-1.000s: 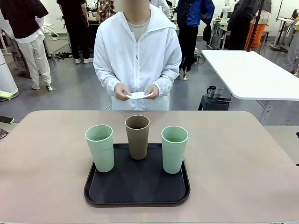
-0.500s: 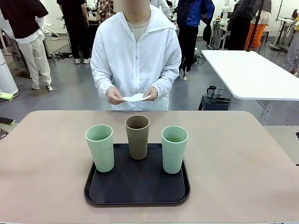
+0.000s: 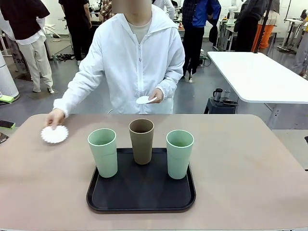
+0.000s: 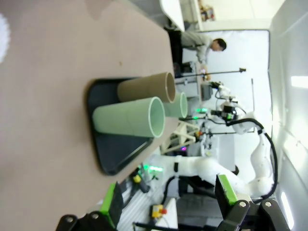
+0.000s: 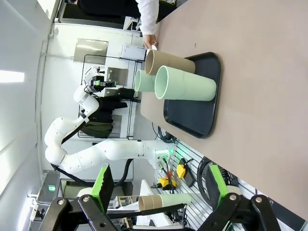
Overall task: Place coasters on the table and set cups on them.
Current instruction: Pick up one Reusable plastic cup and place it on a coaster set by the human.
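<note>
On the beige table (image 3: 250, 163), a black tray (image 3: 141, 195) carries three cups: a mint one (image 3: 103, 151) on the left, a brown one (image 3: 141, 141) at the back, a mint one (image 3: 179, 153) on the right. A person's hand (image 3: 55, 117) holds a white lacy coaster (image 3: 54, 134) just over the table's far left. The other hand holds more coasters (image 3: 143, 99) at chest height. My left gripper (image 4: 168, 199) is open, well short of the cups (image 4: 130, 118), and a coaster's edge (image 4: 2, 36) shows. My right gripper (image 5: 159, 185) is open too, away from the cups (image 5: 185, 86).
A white table (image 3: 255, 72) stands behind on the right, with a small dark mug (image 3: 218, 94) on a stand beside it. Other people stand in the background. Bare tabletop lies on both sides of the tray (image 5: 197, 115).
The person has reached one hand from the chest out to the table's far left and holds one coaster there. The other hand still holds the remaining coasters. The cups have not moved.
</note>
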Robot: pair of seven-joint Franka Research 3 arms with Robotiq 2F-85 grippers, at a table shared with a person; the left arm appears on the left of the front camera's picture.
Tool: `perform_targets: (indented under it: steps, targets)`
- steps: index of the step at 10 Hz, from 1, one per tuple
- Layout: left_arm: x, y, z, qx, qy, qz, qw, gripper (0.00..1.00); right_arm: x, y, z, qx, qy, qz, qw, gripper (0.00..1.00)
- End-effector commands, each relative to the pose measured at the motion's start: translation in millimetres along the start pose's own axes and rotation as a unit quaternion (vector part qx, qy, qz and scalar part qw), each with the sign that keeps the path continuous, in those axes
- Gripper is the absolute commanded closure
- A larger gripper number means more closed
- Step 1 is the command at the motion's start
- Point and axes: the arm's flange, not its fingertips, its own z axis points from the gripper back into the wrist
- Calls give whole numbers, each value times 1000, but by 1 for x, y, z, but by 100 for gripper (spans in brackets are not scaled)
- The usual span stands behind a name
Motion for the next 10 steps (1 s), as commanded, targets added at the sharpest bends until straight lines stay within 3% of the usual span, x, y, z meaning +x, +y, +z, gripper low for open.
perform_targets:
  steps: [1,10]
  targets:
    - [1,-1,0,-4,3,-7,1000,0,0,0,0,7,-1,2,1000,0]
    - [1,-1,0,-4,3,-7,1000,0,0,0,0,7,-1,2,1000,0]
